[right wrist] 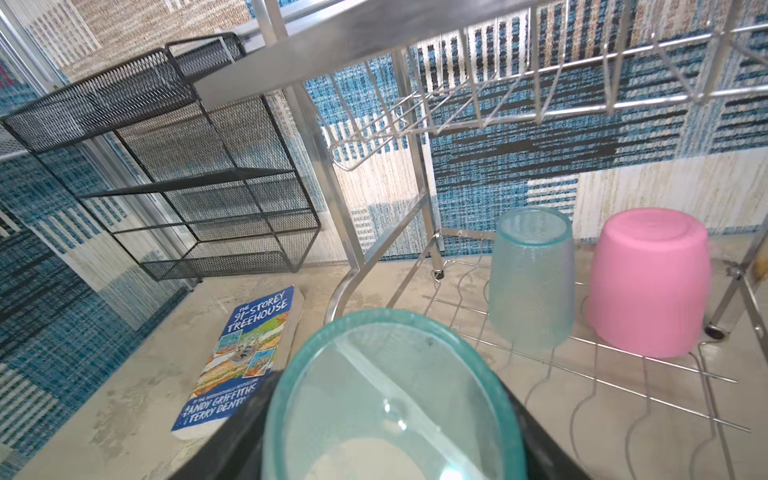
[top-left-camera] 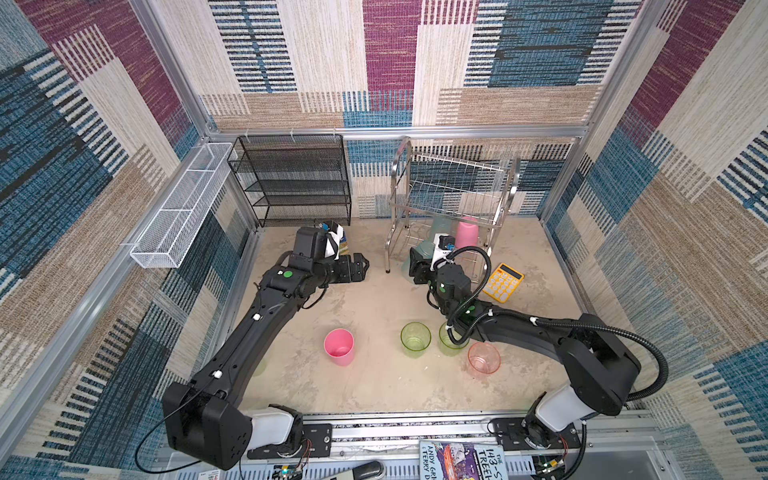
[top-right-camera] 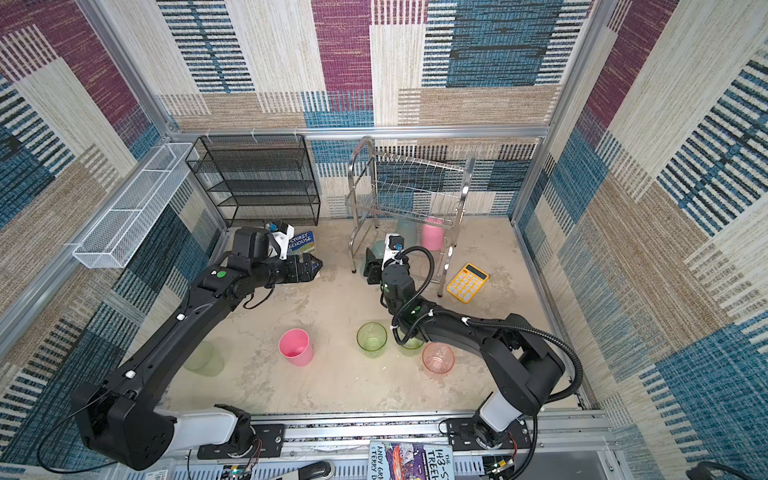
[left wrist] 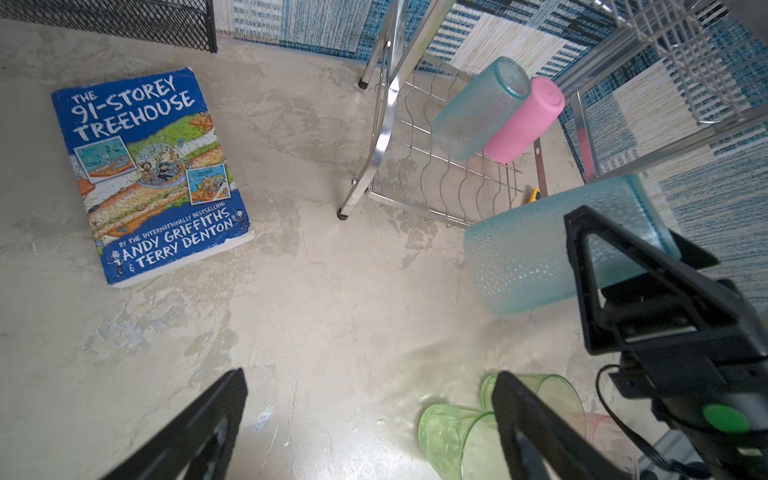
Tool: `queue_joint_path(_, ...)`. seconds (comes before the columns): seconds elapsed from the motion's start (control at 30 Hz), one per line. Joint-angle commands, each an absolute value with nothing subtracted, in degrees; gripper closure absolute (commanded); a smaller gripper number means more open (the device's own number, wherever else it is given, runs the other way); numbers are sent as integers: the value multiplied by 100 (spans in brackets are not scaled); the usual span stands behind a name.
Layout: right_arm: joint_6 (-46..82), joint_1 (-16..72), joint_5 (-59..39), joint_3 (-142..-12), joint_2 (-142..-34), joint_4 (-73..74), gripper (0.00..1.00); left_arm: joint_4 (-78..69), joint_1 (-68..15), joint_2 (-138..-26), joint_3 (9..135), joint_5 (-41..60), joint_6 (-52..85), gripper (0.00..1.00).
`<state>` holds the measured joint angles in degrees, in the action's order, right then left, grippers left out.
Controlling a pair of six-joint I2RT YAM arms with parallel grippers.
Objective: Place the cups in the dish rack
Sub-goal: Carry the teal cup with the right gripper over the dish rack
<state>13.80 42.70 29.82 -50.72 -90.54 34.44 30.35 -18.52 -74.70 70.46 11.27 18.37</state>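
Inverted on dish rack (right wrist: pixel 332 50): teal cup (right wrist: pixel 530 278); pink cup (right wrist: pixel 648 286).

Book (left wrist: pixel 151 174): "The 91-Storey Treehouse"

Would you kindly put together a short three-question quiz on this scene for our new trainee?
1. True or false: the right tool grips a pink cup.
2. How many cups stand upside down on the lower tier of the dish rack? A one; B two; C four.
3. Fill in: the left tool, holding nothing, is ___.
Key: 1 false, it grips the held teal cup. 2 B, the racked teal cup and the racked pink cup. 3 open.
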Motion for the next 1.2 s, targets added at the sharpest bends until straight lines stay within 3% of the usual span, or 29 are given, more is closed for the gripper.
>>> queue_joint_path(0.0,908,4280,3244,-5159,-9101,3729,43,2734,-1863,-7357,6891,818,1380,4)
queue_joint_path(0.67,66,4206,3296,-5544,-9838,3949,43,1279,-1934,-6707,5752,1018,519,6)
queue_joint_path(1.17,-79,3868,3095,-6124,-10593,4351,43,1162,-1920,-6835,5713,1193,668,6)
